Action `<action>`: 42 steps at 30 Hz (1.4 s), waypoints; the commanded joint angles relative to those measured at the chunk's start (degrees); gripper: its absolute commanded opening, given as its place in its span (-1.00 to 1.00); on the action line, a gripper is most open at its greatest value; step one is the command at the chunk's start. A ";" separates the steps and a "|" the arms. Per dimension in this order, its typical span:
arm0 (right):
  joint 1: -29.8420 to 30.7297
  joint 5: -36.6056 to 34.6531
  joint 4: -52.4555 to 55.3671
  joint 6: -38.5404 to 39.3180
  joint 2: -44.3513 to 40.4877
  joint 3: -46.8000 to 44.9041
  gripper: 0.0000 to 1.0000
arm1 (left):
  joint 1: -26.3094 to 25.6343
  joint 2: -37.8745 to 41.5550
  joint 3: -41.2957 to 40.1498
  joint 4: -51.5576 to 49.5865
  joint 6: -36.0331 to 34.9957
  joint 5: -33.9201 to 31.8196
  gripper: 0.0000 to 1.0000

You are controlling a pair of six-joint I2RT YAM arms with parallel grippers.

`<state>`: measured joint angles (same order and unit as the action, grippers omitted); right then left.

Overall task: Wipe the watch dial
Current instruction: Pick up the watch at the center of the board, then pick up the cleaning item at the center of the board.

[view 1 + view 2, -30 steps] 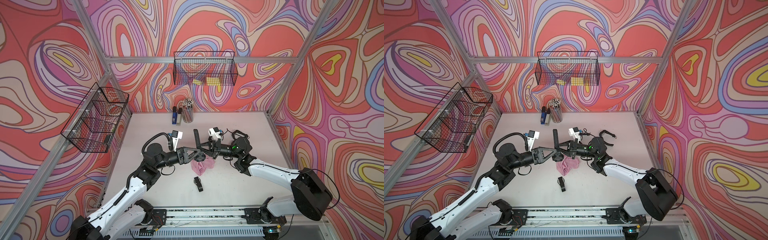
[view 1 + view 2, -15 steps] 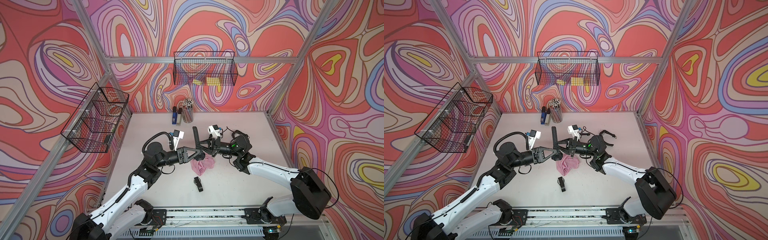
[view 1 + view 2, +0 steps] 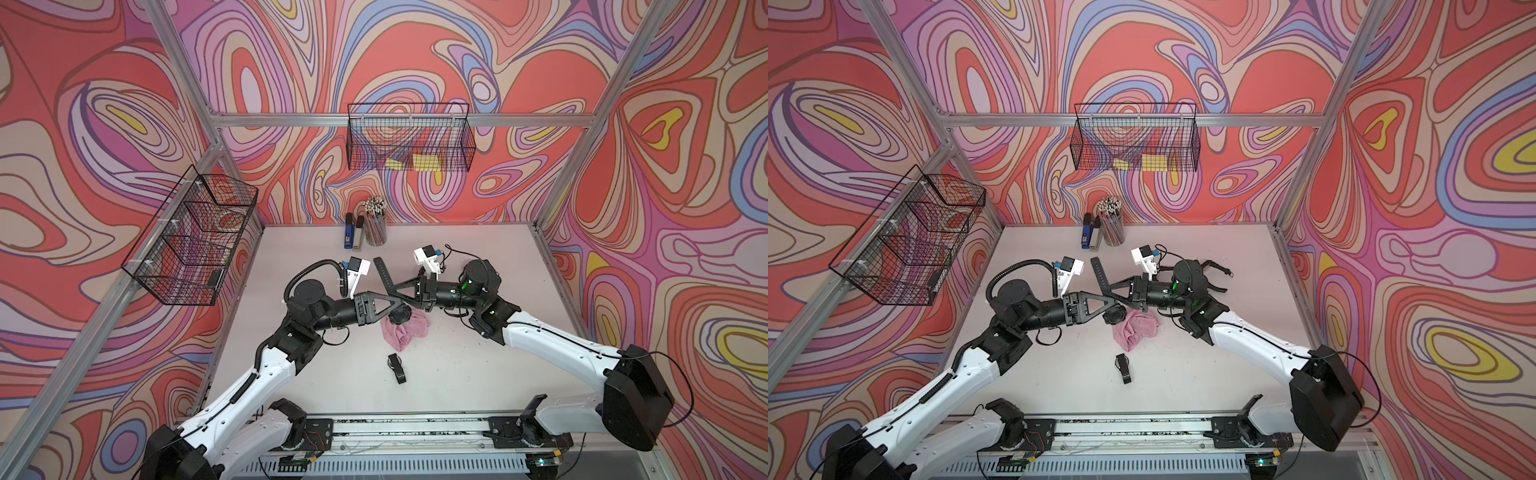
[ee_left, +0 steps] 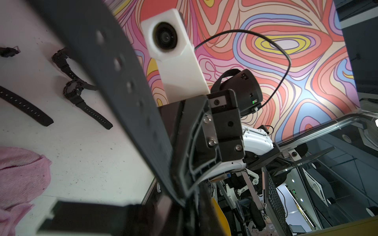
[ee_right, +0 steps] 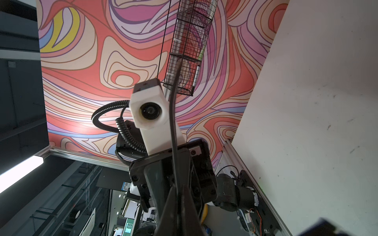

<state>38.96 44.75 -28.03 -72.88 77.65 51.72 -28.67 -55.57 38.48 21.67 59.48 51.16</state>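
Both arms reach in high over the middle of the tabletop (image 3: 478,374) and meet nearly head-on. The left arm (image 3: 266,374) rises from the front rail, bends at the elbow and lies almost level, wrist pointing at the right arm (image 3: 552,345), which mirrors it from the other side.

The watch (image 3: 400,314) hangs between them, well above the pink cloth (image 3: 405,334). Its round case is lowest and one strap (image 3: 381,272) stands up and back, tilted.

The right fingers (image 3: 409,284) are closed on the strap a little above the case – in the right wrist view the strap (image 5: 173,122) runs edge-on out from between them. The left fingers (image 3: 380,305) are also closed, pinching the watch just beside the case, close under the right pair.

Which way the dial faces cannot be told.

A second watch (image 3: 397,368) lies flat on the tabletop nearer the front rail – well clear of both arms.
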 commanded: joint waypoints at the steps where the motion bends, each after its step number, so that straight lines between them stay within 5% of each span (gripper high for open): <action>1: 0.85 -2.85 3.31 2.22 0.68 1.14 -1.00 | -0.81 -0.15 -0.27 5.71 2.49 1.77 -0.98; 6: 0.85 -3.77 4.55 3.60 0.42 1.08 -0.90 | -0.79 0.76 -3.26 12.58 7.85 -0.80 -1.00; 9: 0.40 -5.11 10.60 7.52 -0.83 2.86 -0.14 | -0.69 1.47 -4.69 16.22 11.06 -2.11 -1.00; 10: -0.06 -5.67 13.69 9.72 -1.59 3.78 0.25 | -0.74 1.68 -5.46 18.29 12.62 -2.59 -1.00; 11: -1.03 -6.43 17.13 11.75 -2.60 4.60 0.85 | -0.69 1.86 -6.20 20.50 14.47 -3.18 -1.00; 12: -2.28 -7.24 19.96 13.34 -3.59 5.12 0.96 | -0.65 2.02 -6.83 22.48 16.20 -3.91 -1.00; 16: -10.37 -14.96 34.71 24.80 -10.26 5.95 0.97 | -0.19 1.88 -11.86 34.35 25.43 -7.16 -1.00; 19: -10.92 -28.75 48.22 39.85 -12.90 7.59 0.96 | 0.57 0.65 -15.66 45.00 33.92 -11.68 -1.00; 22: -10.92 -32.18 56.53 46.76 -9.45 9.46 0.97 | 1.24 -1.53 -19.22 54.00 42.51 -17.17 -1.00; 29: -6.55 -34.33 52.94 48.39 -3.40 2.42 0.93 | 1.38 4.74 -19.54 51.78 42.72 -22.02 -1.00; 36: 2.09 -42.91 53.30 44.29 9.25 5.20 0.77 | 1.47 12.19 -20.84 38.65 38.69 -23.44 -1.00; 42: 4.83 -39.99 48.42 42.61 16.10 7.92 0.59 | 1.47 14.79 -24.60 38.37 39.50 -28.46 -1.00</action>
<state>42.41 5.28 23.66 -29.17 91.96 56.95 -27.64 -42.24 15.18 60.10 98.83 25.96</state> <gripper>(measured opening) 0.802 0.094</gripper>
